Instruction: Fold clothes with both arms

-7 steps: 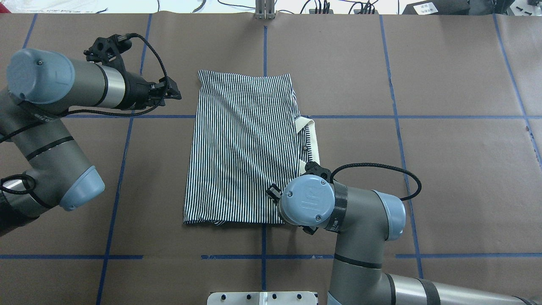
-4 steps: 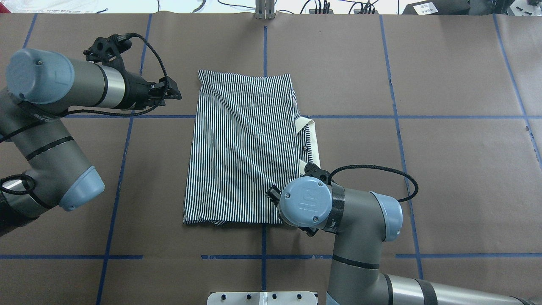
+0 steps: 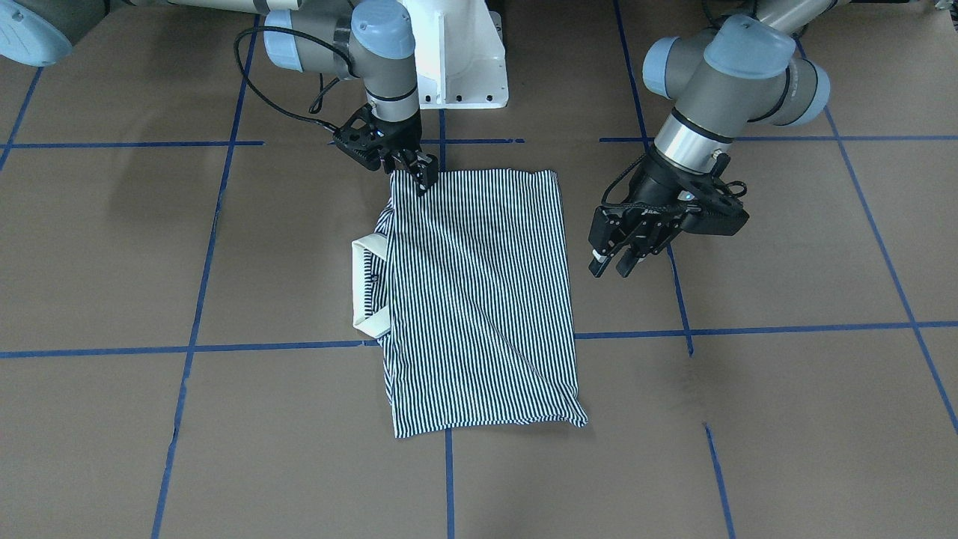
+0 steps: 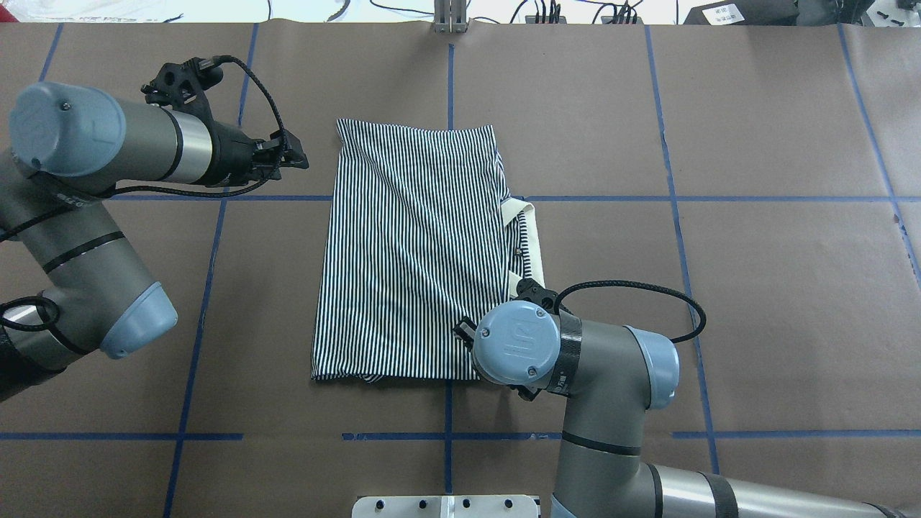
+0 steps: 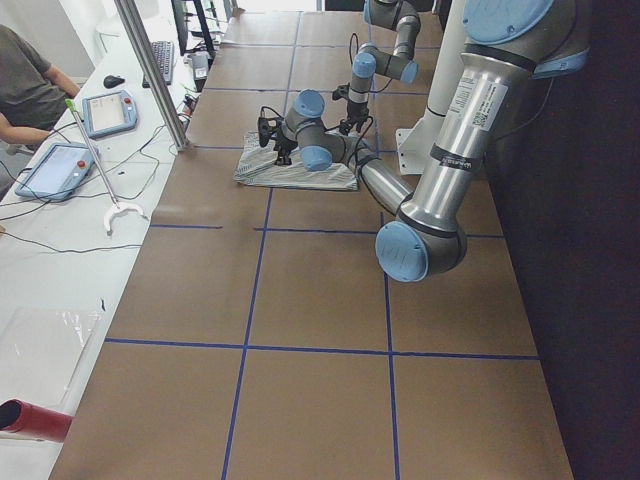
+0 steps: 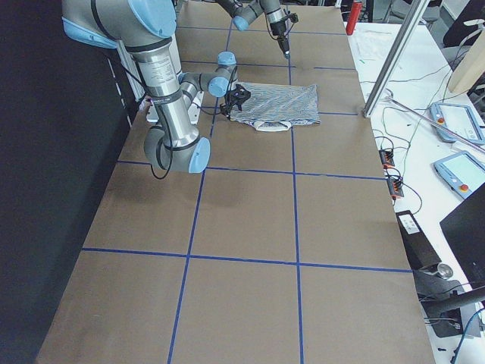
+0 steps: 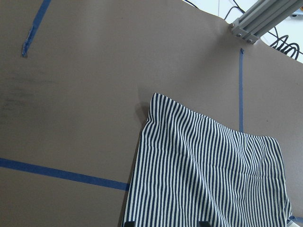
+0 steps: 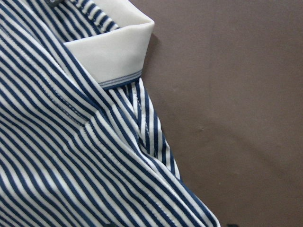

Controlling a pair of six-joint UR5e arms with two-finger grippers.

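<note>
The striped polo shirt (image 4: 410, 252) lies folded into a rectangle at the table's middle, with its cream collar (image 4: 529, 237) sticking out on the right. In the front-facing view my right gripper (image 3: 419, 176) stands low over the shirt's (image 3: 479, 299) near right corner, jaws wide apart. Its wrist view shows the collar (image 8: 109, 52) and the striped hem close below, with nothing gripped. In the overhead view its wrist cap (image 4: 514, 352) hides it. My left gripper (image 4: 295, 160) is open and empty, hanging left of the shirt's far left corner (image 7: 156, 101).
Brown paper with blue tape lines (image 4: 446, 435) covers the table. The white pedestal base (image 3: 464, 60) stands at the robot's side. An aluminium post (image 4: 450, 18) rises at the far edge. Tablets (image 5: 110, 110) and a person sit beyond that edge.
My right arm has shifted slightly left over the shirt's near right corner. The left arm and the shirt have not moved.
</note>
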